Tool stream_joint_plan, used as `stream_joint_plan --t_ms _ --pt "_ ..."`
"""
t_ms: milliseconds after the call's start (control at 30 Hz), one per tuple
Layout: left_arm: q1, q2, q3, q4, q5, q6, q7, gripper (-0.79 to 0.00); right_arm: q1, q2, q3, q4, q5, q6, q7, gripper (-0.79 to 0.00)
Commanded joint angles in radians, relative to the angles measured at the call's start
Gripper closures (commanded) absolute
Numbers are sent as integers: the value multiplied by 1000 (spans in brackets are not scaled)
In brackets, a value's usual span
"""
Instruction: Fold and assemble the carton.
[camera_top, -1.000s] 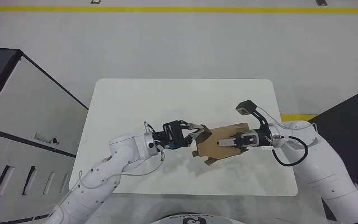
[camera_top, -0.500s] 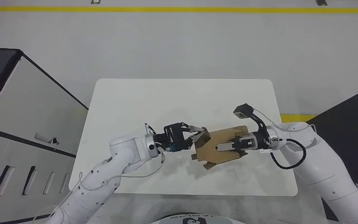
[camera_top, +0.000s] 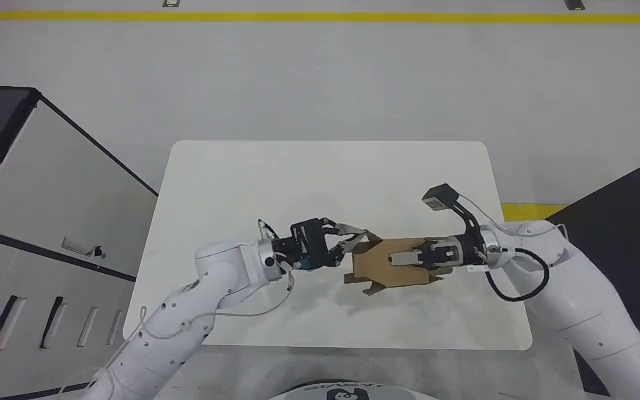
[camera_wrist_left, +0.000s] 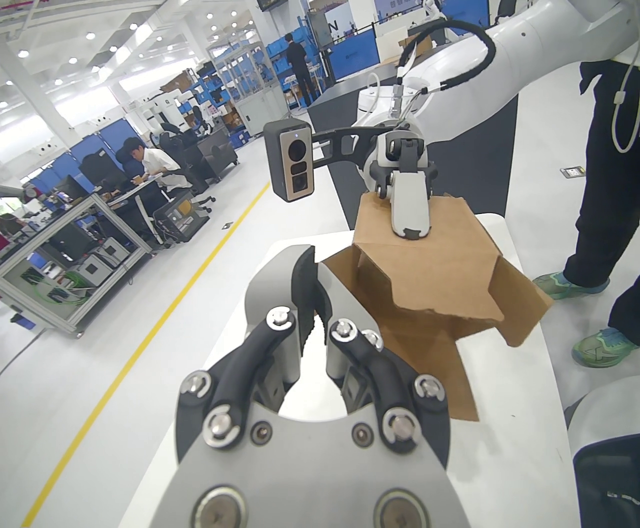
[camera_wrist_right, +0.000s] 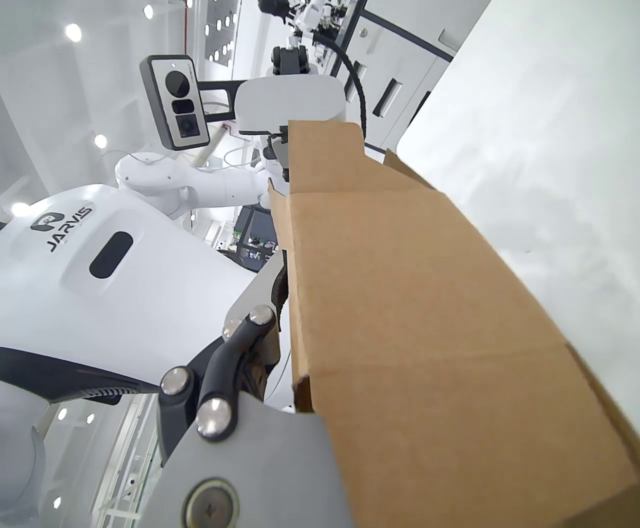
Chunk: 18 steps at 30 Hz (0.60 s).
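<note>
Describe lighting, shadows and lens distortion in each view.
Top view: even, flat light on the table, no glare. Left wrist view: bright ceiling lamps, wide-angle bending, carton shaded inside. Right wrist view: soft shadow on the table beside the carton.

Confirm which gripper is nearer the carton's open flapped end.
Left. The left gripper sits right at the flaps of the carton. The right gripper is clamped on the carton from its opposite end.

Carton (camera_top: 400, 268) now squarer to table (camera_top: 300, 170) edge.
</note>
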Motion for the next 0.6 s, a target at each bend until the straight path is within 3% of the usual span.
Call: stream_joint_plan --t_ms 0,333,567 --pt "12 3 -18 -4 -5 1 10 0 -1 2 3 2 14 -3 -3 0" --pt "85 20 -101 -29 -36 -8 47 0 -4 6 24 20 91 -5 -5 0" --pt "85 20 -101 -29 -36 -8 47 0 -13 2 20 12 133 -4 -23 0"
